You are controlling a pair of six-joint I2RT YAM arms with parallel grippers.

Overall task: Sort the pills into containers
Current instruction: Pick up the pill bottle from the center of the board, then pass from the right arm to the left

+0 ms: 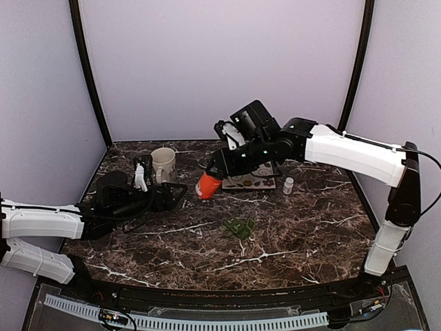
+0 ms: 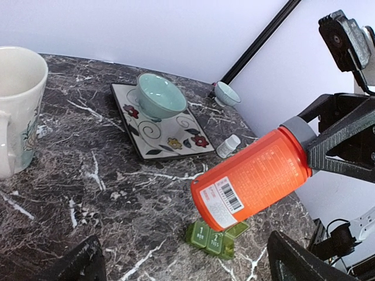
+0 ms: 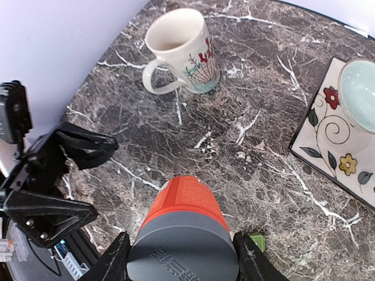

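Note:
My right gripper [image 3: 181, 257] is shut on the grey cap end of an orange bottle [image 1: 207, 185], holding it tilted in the air, base down toward the left. In the left wrist view the bottle [image 2: 255, 178] hangs just above the containers [image 2: 214, 239], a small dark green pill-box strip lying on the marble with one lid open. The strip also lies at mid-table [image 1: 239, 227]. My left gripper [image 1: 172, 195] hovers open and empty to the left of the bottle. The pills are out of view.
A beige mug [image 1: 164, 163] stands at the back left, beside my left arm. A flowered square plate [image 2: 176, 137] carries a pale green bowl [image 2: 159, 96]. A small white vial [image 1: 288, 184] stands right of the plate, and another small bowl [image 2: 226, 93] sits behind it.

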